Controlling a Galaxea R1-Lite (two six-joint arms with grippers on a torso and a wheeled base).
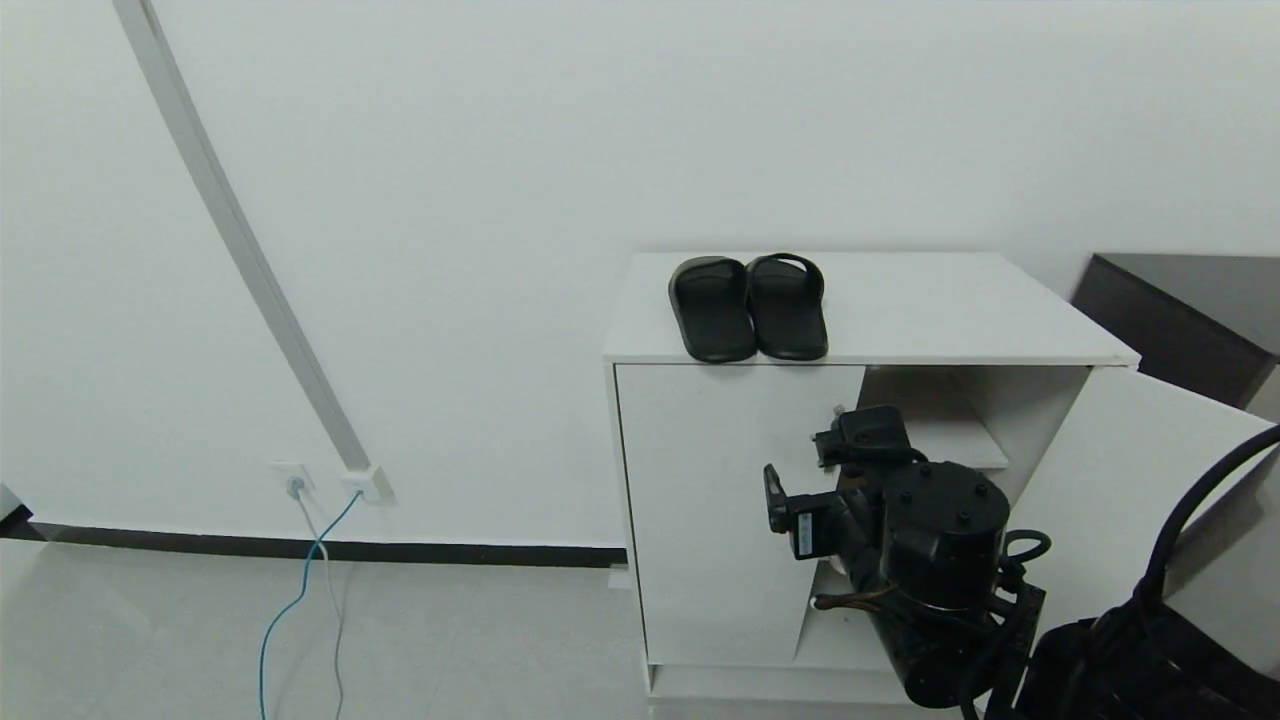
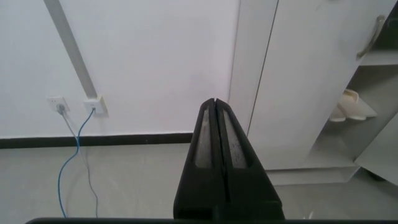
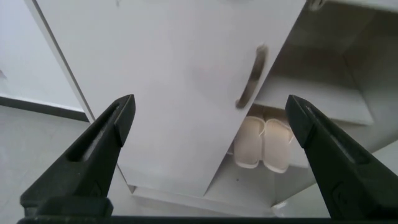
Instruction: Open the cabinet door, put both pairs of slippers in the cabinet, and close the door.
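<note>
**One pair shelved, black pair waiting on the cabinet top**

Nearest me, the left hand is clenched with its two fingers pressed flat together and nothing between them. It hangs low over the floor, facing the wall and the cabinet's side. The right hand is released, fingers spread wide and empty, facing the closed left door and its handle.

Past that door's edge, the white slippers lie side by side on a lower shelf inside the cabinet, so I judge that half of the job done. In the head view the right door stands swung open at about 3 o'clock from the opening.

Farthest, at roughly 11 o'clock from my right arm, the black slippers sit on the cabinet top. They are touching each other, with their near ends right at the front edge.

They look like moulded slides, so I expect them to be light, rubbery and a little bendy, not fragile, with a matte surface that should not slip much. The broad strap over each foot is the obvious hold. Since the two touch, I would try pinching the two inner walls together to lift both at once. The sole may flex and droop, so I would grip near the strap, not at the toe.
</note>
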